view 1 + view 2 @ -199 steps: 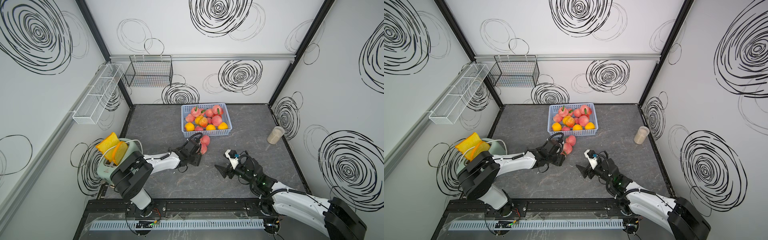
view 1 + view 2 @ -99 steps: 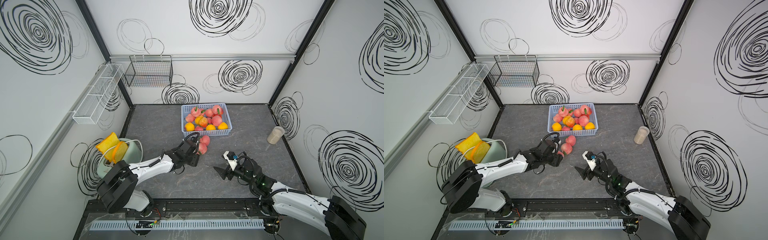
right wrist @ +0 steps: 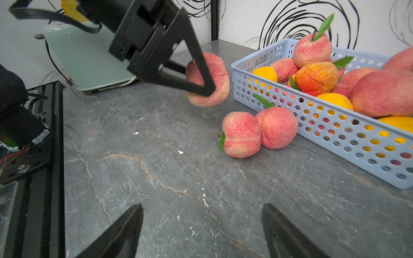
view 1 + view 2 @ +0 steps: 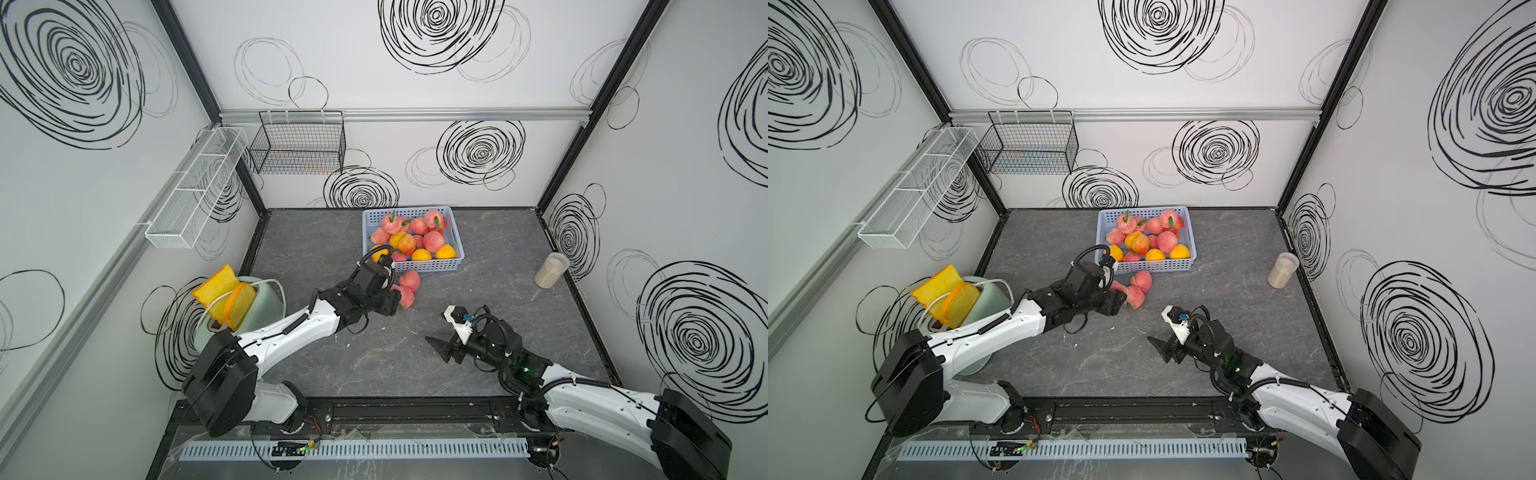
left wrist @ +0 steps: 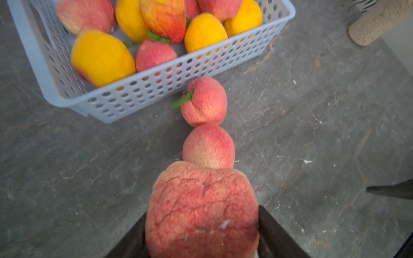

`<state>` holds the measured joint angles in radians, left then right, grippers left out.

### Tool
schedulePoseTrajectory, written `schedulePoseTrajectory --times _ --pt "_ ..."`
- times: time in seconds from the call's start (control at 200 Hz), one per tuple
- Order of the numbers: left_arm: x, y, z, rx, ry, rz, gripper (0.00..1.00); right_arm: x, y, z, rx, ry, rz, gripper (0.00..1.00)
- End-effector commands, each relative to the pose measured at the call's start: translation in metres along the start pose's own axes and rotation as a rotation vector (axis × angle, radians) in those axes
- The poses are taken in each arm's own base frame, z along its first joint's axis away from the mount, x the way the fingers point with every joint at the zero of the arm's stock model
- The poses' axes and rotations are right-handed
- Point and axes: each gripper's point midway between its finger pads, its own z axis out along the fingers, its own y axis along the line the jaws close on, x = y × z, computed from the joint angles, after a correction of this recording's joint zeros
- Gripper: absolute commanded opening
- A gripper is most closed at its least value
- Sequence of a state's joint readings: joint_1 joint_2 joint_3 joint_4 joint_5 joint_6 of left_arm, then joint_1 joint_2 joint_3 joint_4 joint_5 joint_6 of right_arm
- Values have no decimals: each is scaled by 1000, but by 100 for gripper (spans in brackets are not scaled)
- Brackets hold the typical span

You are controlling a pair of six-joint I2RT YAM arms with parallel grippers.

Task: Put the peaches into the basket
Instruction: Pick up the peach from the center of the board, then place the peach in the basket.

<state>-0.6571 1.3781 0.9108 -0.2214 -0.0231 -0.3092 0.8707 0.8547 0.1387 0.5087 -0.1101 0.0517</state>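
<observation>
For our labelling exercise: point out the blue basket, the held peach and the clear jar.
blue basket (image 4: 436, 265), in a top view, on its front lattice wall.
held peach (image 5: 201, 207), in the left wrist view, on the middle of its skin.
clear jar (image 4: 551, 271), in a top view, on its grain-filled side.

My right claw (image 3: 202, 206) sits at the bottom of the frame, its two black fingers (image 3: 125, 227) spread wide with only the grey table (image 3: 156, 169) between them. In the upper middle my left claw (image 3: 206, 88) clamps a pink peach (image 3: 220, 76) clear of the table — it looks blurred. Just below and right of it, two peaches (image 3: 242, 135) lie on the table, touching each other, the right-hand one just beside the basket (image 3: 335, 138). That light blue basket fills the right side — heaped with pink and yellow-orange fruit (image 3: 380, 96). A pale green object (image 3: 85, 58) lies upper left.
</observation>
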Motion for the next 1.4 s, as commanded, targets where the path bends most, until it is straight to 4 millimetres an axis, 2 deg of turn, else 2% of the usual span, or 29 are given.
schedulePoseTrajectory --times 0.0,0.37,0.515,0.675,0.825,1.046,1.281,1.396 --pt "-34 3 0 22 -66 0 69 -24 2 0 4 -68 -31 86" --pt "-120 60 17 -55 -217 -85 69 -27 2 -3 14 -95 -39 86" --pt "-146 79 34 -100 -255 -83 69 -29 2 -4 14 -103 -42 86" --pt "-163 94 61 -130 -266 -82 68 -29 1 -5 23 -105 -42 86" --pt "-167 102 88 -135 -253 -93 68 -29 2 -5 21 -106 -44 86" --pt "-155 109 119 -139 -217 -107 69 -28 2 -3 21 -101 -44 86" --pt "-144 106 136 -130 -186 -102 70 -27 2 -1 18 -93 -45 86" --pt "-142 107 142 -133 -175 -102 74 -26 2 -1 18 -89 -47 86"
